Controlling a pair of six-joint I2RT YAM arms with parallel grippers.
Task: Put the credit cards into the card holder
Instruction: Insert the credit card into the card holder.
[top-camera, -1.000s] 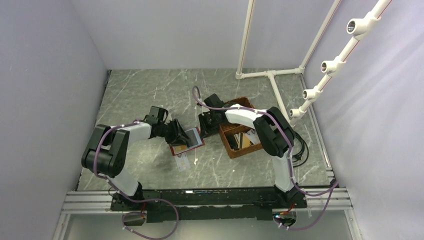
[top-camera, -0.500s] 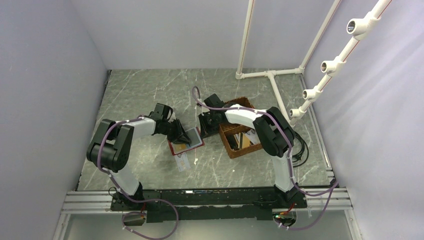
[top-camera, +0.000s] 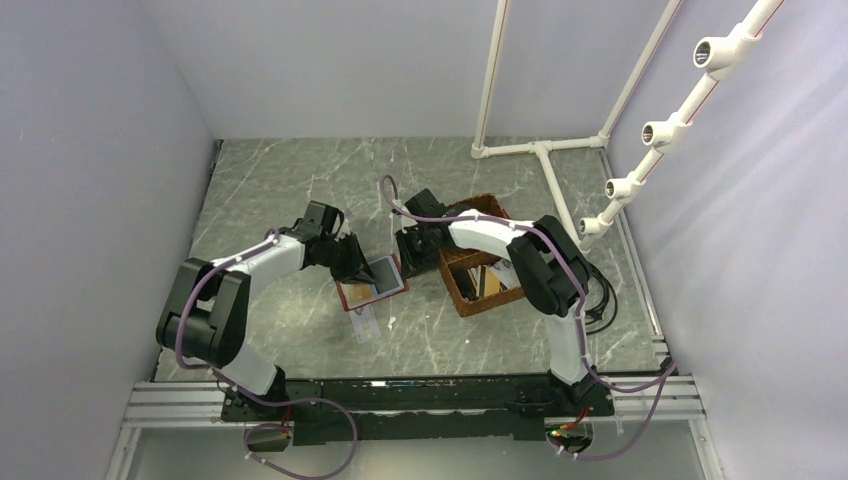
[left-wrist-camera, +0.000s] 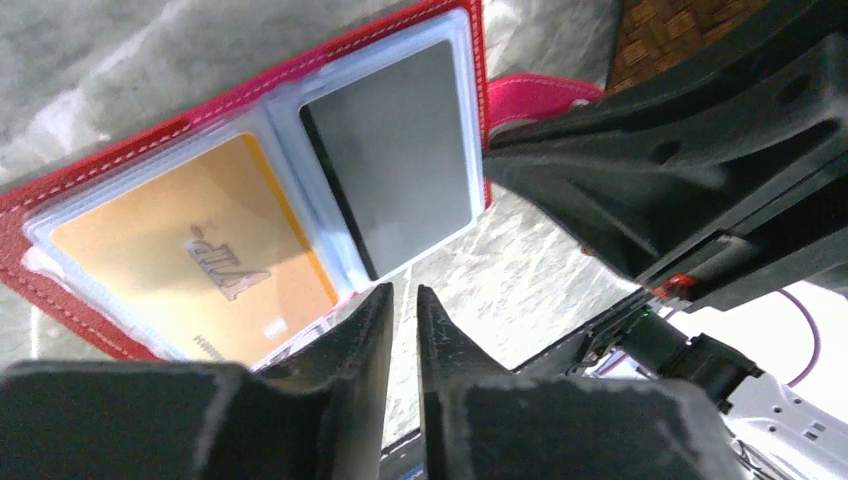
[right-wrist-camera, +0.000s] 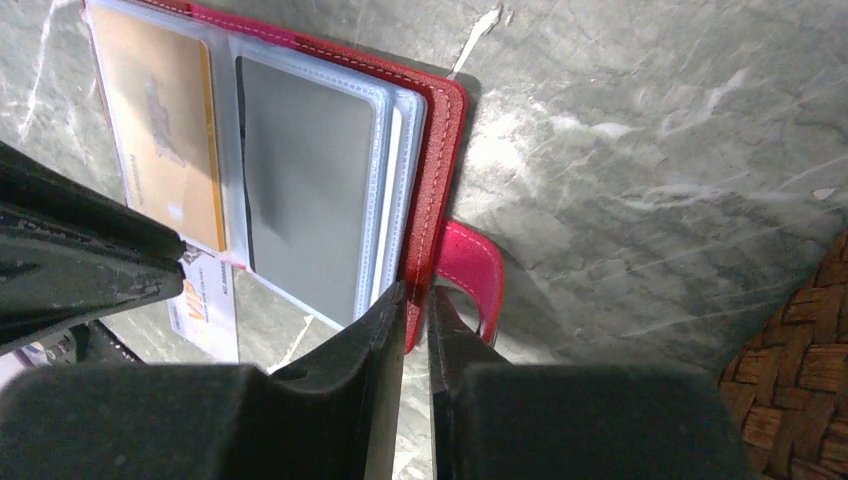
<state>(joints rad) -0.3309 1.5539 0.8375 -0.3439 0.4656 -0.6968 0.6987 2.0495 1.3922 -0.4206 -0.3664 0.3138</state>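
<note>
The card holder (top-camera: 362, 296) is a red wallet lying open on the table, and it also shows in the left wrist view (left-wrist-camera: 130, 170). Its clear sleeves hold a tan-orange card (left-wrist-camera: 190, 265) and a grey card (left-wrist-camera: 390, 155). A white card (top-camera: 365, 323) printed "VIP" lies on the table just in front of the wallet and shows in the right wrist view (right-wrist-camera: 205, 310). My left gripper (left-wrist-camera: 403, 295) is shut and empty, its tips just off the wallet's edge. My right gripper (right-wrist-camera: 418, 295) is shut on the wallet's red edge beside the snap tab (right-wrist-camera: 472, 275).
A brown woven basket (top-camera: 482, 268) with things inside stands right of the wallet, under my right arm; its corner shows in the right wrist view (right-wrist-camera: 800, 400). A white pipe frame (top-camera: 540, 150) stands at the back right.
My left arm's elbow has swung outward and back while its gripper stayed at the wallet's left side. The right arm and the wallet have not moved.
</note>
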